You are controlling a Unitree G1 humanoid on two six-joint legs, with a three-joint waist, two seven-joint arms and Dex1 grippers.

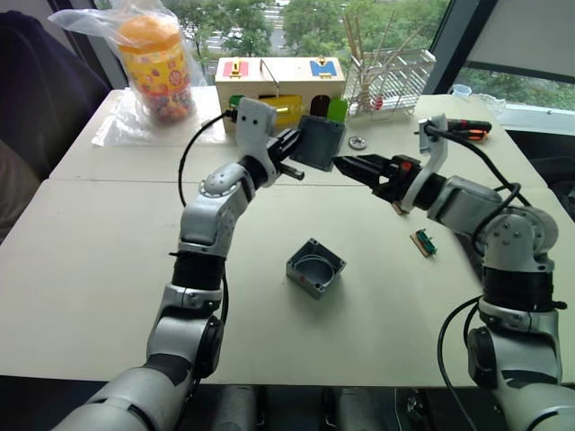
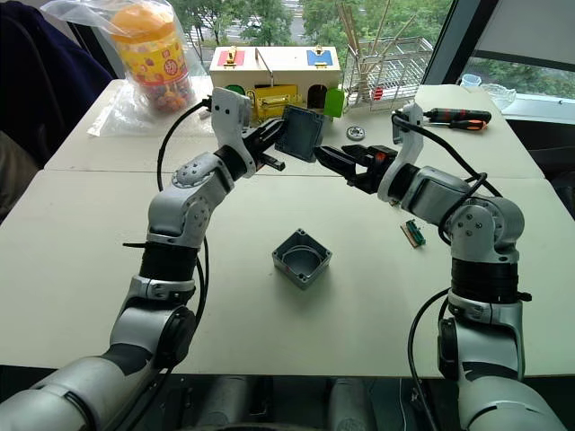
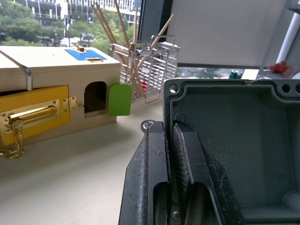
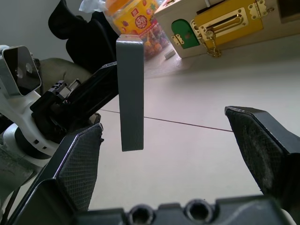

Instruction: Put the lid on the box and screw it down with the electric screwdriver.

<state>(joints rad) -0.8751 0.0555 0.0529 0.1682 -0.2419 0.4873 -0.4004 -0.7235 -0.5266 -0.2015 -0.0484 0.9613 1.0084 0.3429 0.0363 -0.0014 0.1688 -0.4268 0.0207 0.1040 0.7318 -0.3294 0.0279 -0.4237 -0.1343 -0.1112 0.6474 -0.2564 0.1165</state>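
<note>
We see the box [image 1: 315,268] on the surface [image 1: 99,269] at frame centre, open face up. Upper centre, left gripper [image 1: 289,148] jaws clench the lid [image 1: 322,142], held on edge. Right gripper [image 1: 352,166] jaws spread, just beside the lid.

Pale table [image 1: 108,296], seam across the middle. Near the centre, open grey box [image 1: 315,268]. To its right, small green circuit board [image 1: 424,242]. Along the far edge: bagged yellow jar [image 1: 154,67], wooden box with coloured doors [image 1: 280,85], wire rack [image 1: 388,83], orange-and-black screwdrivers [image 1: 467,127], small metal ring [image 1: 357,143].
</note>
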